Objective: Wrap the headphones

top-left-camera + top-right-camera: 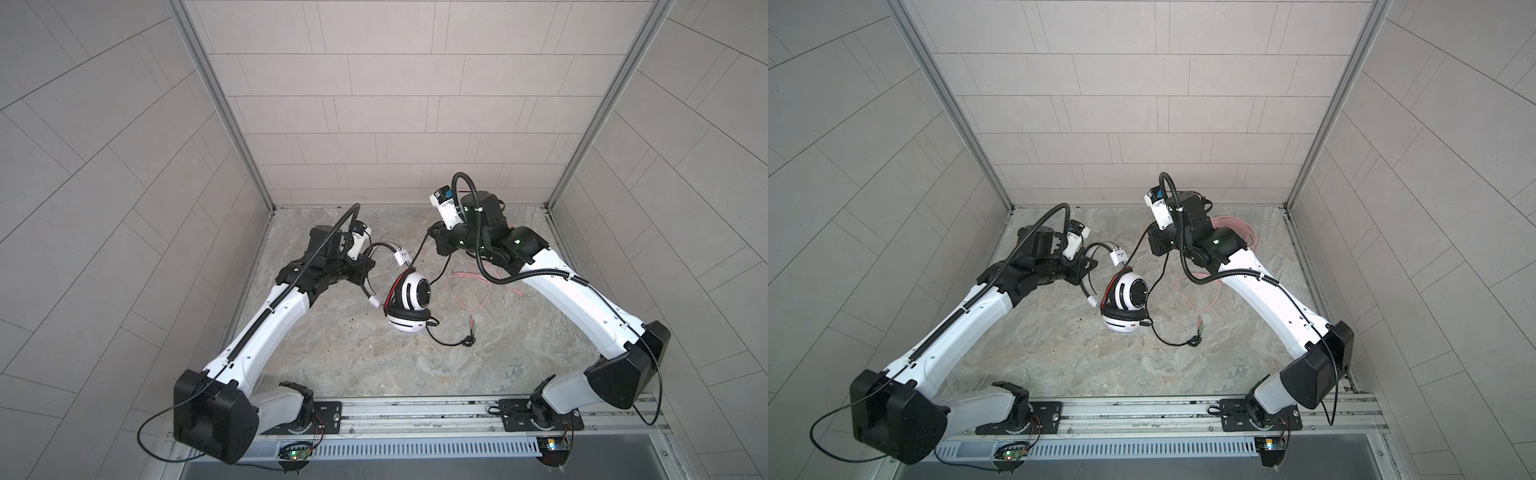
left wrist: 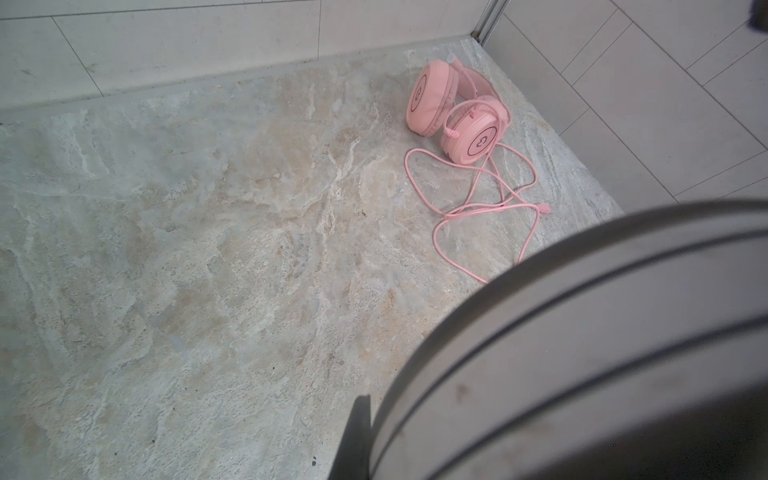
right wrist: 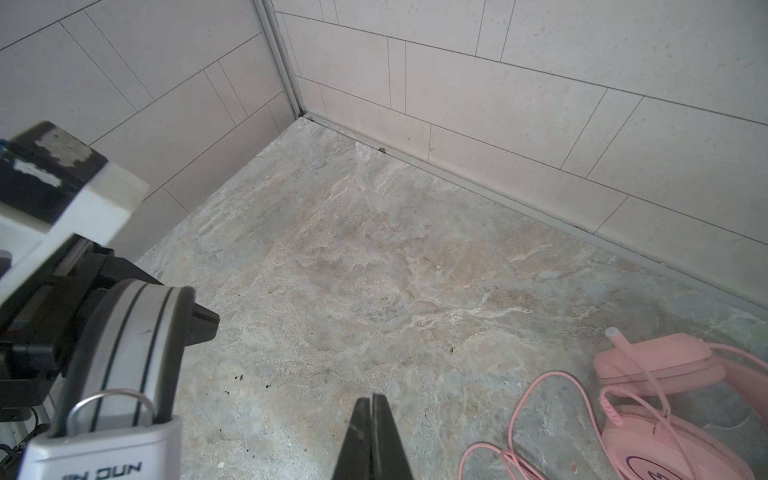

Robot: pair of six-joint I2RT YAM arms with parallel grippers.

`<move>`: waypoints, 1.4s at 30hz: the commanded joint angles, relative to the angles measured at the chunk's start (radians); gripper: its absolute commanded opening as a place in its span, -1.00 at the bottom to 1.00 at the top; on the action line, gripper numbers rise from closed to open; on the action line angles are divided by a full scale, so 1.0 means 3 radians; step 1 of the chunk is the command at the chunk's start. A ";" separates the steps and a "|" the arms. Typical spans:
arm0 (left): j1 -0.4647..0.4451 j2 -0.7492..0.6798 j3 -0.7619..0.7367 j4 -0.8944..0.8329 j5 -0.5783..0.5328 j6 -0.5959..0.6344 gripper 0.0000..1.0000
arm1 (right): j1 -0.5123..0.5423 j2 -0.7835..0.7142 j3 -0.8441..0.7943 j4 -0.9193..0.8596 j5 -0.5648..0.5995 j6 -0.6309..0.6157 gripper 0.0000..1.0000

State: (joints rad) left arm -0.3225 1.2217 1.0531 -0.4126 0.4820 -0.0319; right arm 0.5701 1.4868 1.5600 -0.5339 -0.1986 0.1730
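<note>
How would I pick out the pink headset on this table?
Look to the far right corner of the marble table, behind the right arm. The pink headset lies there, its pink cable looped loosely beside it. Unlike it, the mid-table headset is white and black.

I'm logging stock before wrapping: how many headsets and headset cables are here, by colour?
white headset: 1
pink headset: 1
black cable: 1
pink cable: 1
Total: 4
</note>
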 commanded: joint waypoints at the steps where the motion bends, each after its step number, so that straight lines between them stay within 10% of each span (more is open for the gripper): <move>1: -0.0010 -0.0153 -0.0055 0.0264 0.0279 -0.0068 -1.00 | -0.0026 0.0023 -0.0103 0.0071 0.0007 0.0052 -1.00; 42: -0.0009 -0.0304 0.0021 0.1346 0.0879 -0.1376 -1.00 | 0.0022 0.0775 -0.1314 0.1996 -0.1334 0.1085 -0.65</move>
State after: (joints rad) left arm -0.3229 1.1725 0.9989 -0.1165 0.7132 -0.3401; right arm 0.5697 1.6997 1.1404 0.0212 -0.5678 0.4782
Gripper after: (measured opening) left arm 0.076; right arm 0.174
